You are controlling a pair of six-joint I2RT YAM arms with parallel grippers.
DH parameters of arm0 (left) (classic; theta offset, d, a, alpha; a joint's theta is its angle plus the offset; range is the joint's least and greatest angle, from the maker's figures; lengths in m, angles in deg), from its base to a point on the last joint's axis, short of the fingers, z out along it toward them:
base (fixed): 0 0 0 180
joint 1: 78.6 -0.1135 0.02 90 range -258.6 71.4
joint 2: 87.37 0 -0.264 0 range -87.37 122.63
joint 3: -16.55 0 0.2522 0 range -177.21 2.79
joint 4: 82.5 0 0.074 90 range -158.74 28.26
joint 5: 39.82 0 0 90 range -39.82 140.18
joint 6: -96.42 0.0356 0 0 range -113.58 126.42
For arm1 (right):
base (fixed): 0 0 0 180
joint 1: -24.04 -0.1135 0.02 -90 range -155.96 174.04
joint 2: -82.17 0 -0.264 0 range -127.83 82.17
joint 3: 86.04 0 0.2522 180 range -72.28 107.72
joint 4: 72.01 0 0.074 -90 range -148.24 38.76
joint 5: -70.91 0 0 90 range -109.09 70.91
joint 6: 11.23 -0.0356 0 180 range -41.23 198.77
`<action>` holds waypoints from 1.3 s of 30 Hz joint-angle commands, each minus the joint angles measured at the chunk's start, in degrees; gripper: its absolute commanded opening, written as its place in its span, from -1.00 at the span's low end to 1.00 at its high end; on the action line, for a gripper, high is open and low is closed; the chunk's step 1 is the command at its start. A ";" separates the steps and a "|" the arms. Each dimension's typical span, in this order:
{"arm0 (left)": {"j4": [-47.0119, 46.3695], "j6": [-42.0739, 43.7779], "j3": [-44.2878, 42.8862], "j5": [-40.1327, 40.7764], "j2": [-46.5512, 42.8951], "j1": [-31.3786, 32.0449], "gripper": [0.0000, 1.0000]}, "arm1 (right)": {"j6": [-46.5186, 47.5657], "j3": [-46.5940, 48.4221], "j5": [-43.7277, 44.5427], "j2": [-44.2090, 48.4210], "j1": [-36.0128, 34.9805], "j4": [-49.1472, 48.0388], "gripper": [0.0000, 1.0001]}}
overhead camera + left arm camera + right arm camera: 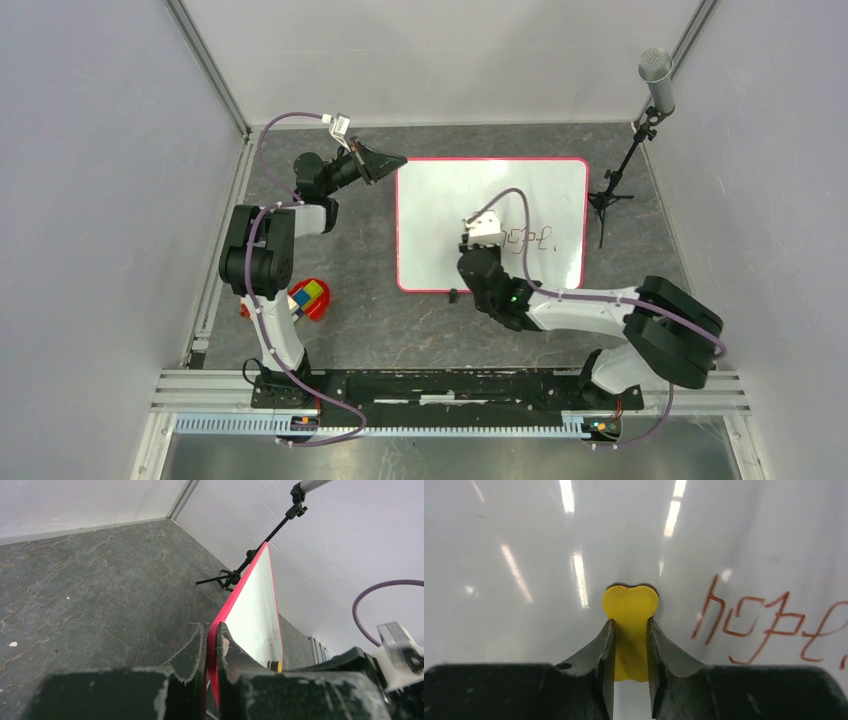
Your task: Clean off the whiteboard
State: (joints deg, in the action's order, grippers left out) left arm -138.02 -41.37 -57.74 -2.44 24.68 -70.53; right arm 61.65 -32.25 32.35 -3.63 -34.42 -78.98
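The whiteboard (450, 210), white with a red-pink frame, is held up at a tilt over the dark table, with red handwriting (535, 238) on its right half. My left gripper (392, 160) is shut on the board's upper left frame edge (214, 652), one finger on each side. My right gripper (484, 240) is over the board's middle and is shut on a yellow eraser (630, 630); the eraser's head touches the white surface just left of the red writing (764, 625). The board's face (524, 555) fills the right wrist view.
A microphone on a black tripod stand (628, 160) stands just right of the board, also visible in the left wrist view (260, 545). A red toy with coloured squares (310, 298) lies by the left arm's base. Grey walls enclose the table.
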 commanded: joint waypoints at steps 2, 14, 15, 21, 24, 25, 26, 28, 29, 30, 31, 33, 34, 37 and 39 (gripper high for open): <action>-0.68 2.61 0.67 -1.26 -2.63 1.06 -0.95 | -6.54 -10.90 4.15 6.33 6.26 5.28 -0.62; 0.88 3.54 0.07 -1.08 -2.55 1.55 -0.95 | 2.49 -0.21 4.76 -0.51 -2.74 -0.81 -0.62; 1.33 3.80 0.06 -1.09 -2.61 1.59 -0.95 | 2.87 2.60 3.69 -2.51 -3.28 -0.53 -0.62; 2.17 4.28 0.41 -1.11 -3.35 1.67 -0.70 | 7.99 4.65 4.34 -4.16 -3.69 -4.66 -0.51; 2.14 4.70 1.43 -0.77 -4.38 1.68 -0.30 | 10.32 4.02 4.63 -2.48 -2.97 -2.81 -0.23; 2.20 5.17 1.99 -0.51 -4.97 1.68 -0.21 | 10.94 3.81 3.97 -1.71 -2.67 -1.85 -0.12; 2.29 5.84 2.82 -0.13 -5.77 1.68 -0.11 | 11.31 3.45 3.17 -0.60 -2.54 -0.95 0.02; 2.91 6.71 4.25 0.14 -7.44 1.68 0.00 | 11.29 3.43 -0.03 1.53 -2.20 2.21 0.29; 3.04 6.86 5.10 0.43 -8.23 1.59 0.13 | 10.77 3.76 -1.17 2.54 -2.13 4.50 0.40; 3.36 6.86 5.70 0.90 -9.30 1.51 0.26 | 10.15 3.97 -2.52 3.73 -2.10 6.48 0.53; 3.52 6.74 6.62 1.38 -10.44 1.30 0.36 | 9.70 4.09 -3.91 5.09 -2.10 8.25 0.64; 3.97 6.17 8.38 2.86 -12.67 0.83 0.65 | 9.30 4.83 -7.36 7.03 -1.95 11.68 0.82; 3.91 5.58 9.43 3.57 -13.80 0.49 0.81 | 8.56 5.66 -8.26 7.54 -1.80 14.55 0.85; 4.10 3.81 12.66 5.75 -17.52 -0.61 0.94 | 7.58 6.40 -12.11 9.66 -0.78 18.78 0.96; 5.64 3.47 14.79 6.69 -19.85 -1.04 0.96 | 6.16 6.64 -13.57 10.44 0.02 20.50 0.96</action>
State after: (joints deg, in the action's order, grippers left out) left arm -132.70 -37.81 -46.05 0.90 10.23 -70.40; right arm 70.43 -28.10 24.53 4.48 -35.88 -65.27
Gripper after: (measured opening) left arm 0.970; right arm 0.977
